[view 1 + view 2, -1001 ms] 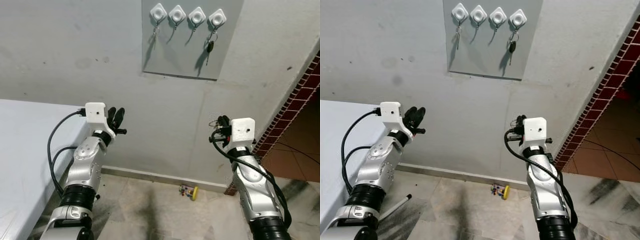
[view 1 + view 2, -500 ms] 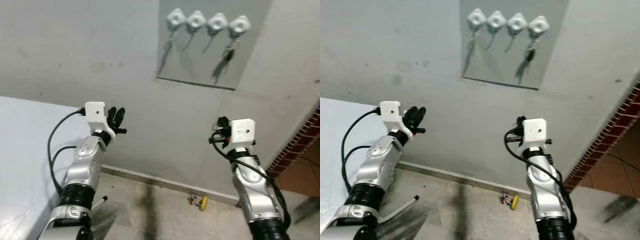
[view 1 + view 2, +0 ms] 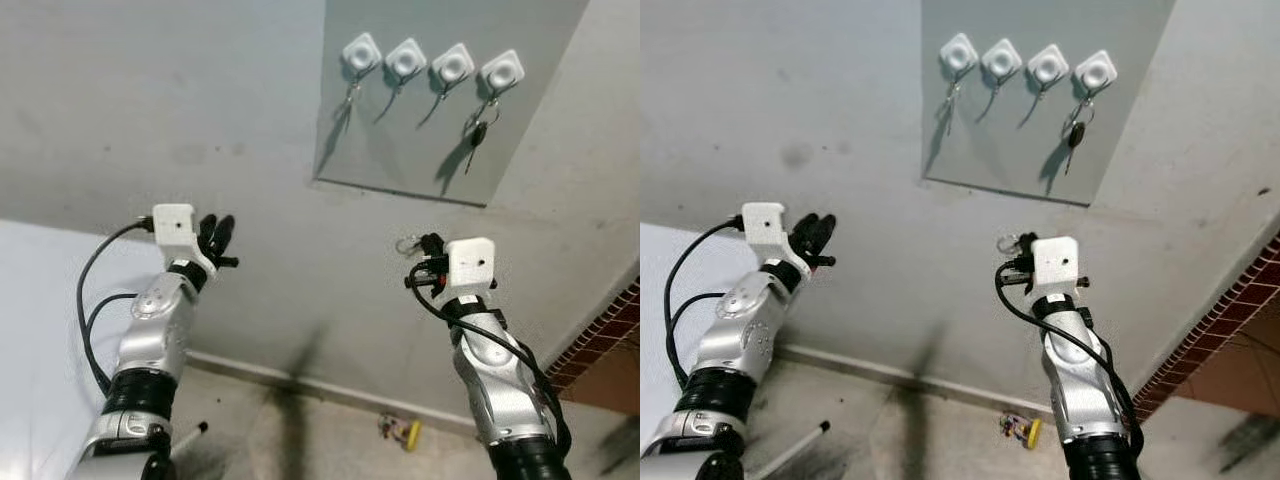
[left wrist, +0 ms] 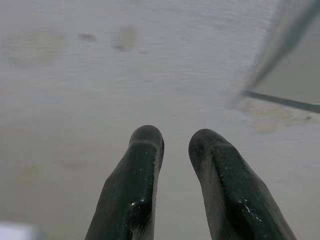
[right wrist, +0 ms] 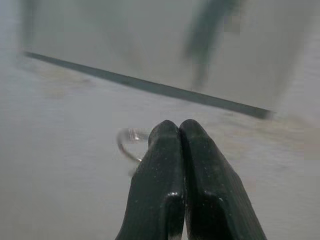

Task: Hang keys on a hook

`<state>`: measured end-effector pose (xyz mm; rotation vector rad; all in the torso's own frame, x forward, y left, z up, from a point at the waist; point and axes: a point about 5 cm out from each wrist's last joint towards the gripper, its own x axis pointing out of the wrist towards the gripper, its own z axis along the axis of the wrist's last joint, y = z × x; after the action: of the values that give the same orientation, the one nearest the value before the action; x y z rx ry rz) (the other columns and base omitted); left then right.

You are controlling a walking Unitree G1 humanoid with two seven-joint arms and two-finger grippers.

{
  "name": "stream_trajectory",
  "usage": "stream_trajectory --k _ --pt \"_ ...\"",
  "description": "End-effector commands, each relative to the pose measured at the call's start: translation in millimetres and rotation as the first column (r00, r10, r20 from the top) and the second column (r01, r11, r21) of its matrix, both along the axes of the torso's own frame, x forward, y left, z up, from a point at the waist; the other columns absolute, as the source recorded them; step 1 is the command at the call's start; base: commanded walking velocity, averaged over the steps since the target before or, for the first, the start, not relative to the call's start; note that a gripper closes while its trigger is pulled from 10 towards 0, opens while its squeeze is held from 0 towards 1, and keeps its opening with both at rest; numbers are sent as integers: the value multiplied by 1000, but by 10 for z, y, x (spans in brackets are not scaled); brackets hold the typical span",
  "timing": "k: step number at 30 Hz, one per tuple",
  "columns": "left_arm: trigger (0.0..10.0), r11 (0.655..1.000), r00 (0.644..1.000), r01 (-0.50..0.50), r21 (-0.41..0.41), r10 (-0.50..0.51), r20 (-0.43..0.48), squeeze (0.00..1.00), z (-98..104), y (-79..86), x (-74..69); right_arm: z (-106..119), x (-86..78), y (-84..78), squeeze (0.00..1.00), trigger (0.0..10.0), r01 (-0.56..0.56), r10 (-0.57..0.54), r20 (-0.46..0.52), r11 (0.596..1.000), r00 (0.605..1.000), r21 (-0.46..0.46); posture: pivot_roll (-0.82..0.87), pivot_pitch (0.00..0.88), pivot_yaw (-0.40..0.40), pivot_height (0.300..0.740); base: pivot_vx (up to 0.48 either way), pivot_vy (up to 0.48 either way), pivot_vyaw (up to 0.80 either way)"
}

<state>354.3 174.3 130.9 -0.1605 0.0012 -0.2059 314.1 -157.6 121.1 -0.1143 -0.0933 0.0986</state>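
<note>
A grey plastered wall [image 3: 200,110] is filling most of the head views, with a tiled floor [image 3: 300,440] showing along the bottom edge and a red brick edge [image 3: 600,340] cutting in at the lower right. A white worktop [image 3: 40,300] is lying at the lower left. In the upper right of the wall a smoother grey panel [image 3: 420,140] is carrying a row of four white hooks [image 3: 432,62]. A dark key [image 3: 477,135] is hanging from the rightmost hook [image 3: 502,70], while a small metal piece is dangling under the leftmost hook [image 3: 361,51].

Both silver arms are rising from the bottom of the frame. The left pincer [image 3: 215,238] is pointing at bare wall in the left middle of the frame, its two fingers [image 4: 142,170] standing narrowly apart and holding nothing. The right pincer [image 5: 176,131] is sitting right of centre, below the panel, its fingers pressed tightly together on a thin metal key ring [image 5: 130,142], which is sticking out to one side of the tips; the same ring [image 3: 405,243] is showing as a small loop in the head view. What is hanging from the ring cannot be made out.

A small yellow object [image 3: 403,431] is lying on the floor against the wall, at the bottom centre-right.
</note>
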Motion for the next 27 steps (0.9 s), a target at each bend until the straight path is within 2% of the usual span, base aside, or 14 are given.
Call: stream_trajectory --k 1,6,12,17,20,27 --pt "10000 999 999 30 13 -30 16 0 50 -114 19 55 10 -87 0 10000 22 -22 22 1000 1000 -1 -96 0 -11 740 0 0 0" --pt "10000 999 1000 6 39 -7 27 0 60 -119 27 58 14 -80 0 10000 20 -20 23 1000 1000 -2 -95 0 -12 740 0 0 0" --pt "10000 998 998 35 54 -37 49 0 92 -161 22 66 23 -76 0 10000 17 -17 24 1000 1000 -6 -95 0 -12 740 0 0 0" --pt "10000 993 992 82 88 -90 86 0 174 -226 14 74 22 -63 0 10000 -2 2 26 1000 1000 -13 -92 0 -14 740 0 0 0" --pt "10000 980 977 154 127 -170 131 0 273 -324 -7 118 36 -37 0 10000 -50 50 39 999 998 -21 -89 0 -13 740 0 0 0" --pt "10000 947 938 277 165 -304 168 0 410 -551 -5 385 200 -4 0 10000 -131 135 109 990 985 -44 -94 0 -5 740 0 0 0"
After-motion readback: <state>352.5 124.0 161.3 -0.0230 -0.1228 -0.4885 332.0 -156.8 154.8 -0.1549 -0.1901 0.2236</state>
